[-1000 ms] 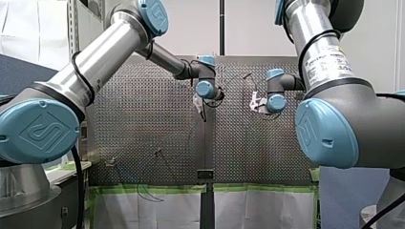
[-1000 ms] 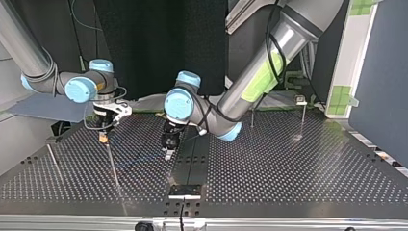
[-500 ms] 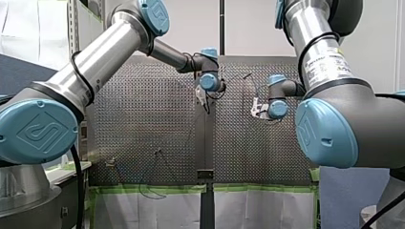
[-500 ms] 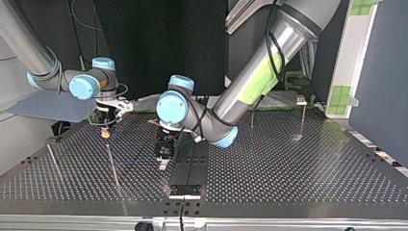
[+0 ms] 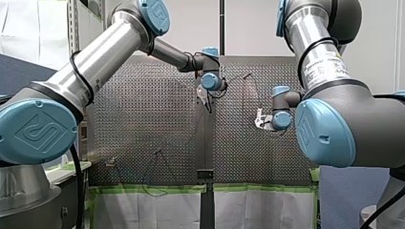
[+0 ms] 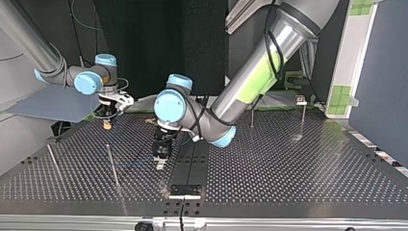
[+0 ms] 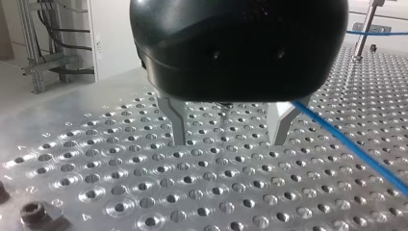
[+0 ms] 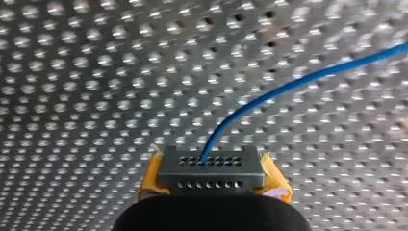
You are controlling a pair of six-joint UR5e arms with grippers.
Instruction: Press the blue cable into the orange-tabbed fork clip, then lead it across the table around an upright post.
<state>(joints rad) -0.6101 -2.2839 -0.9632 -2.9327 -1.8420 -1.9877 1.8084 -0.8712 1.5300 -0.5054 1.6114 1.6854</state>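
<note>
The blue cable (image 8: pixel 288 85), a thin, smooth, round strand, runs out of my right gripper (image 8: pixel 211 171), whose yellow-padded jaws pinch the grey block with holes that the cable comes from, probably to keep it taut above the counter (image 7: pixel 144 192). In the top view that gripper hangs at the frame's upper left. My left gripper (image 7: pixel 228 137), glossy black with bare metal jaws spread and empty, stands low over the dimpled perforated metal. The cable passes just outside one jaw. I cannot make out the fork clip.
</note>
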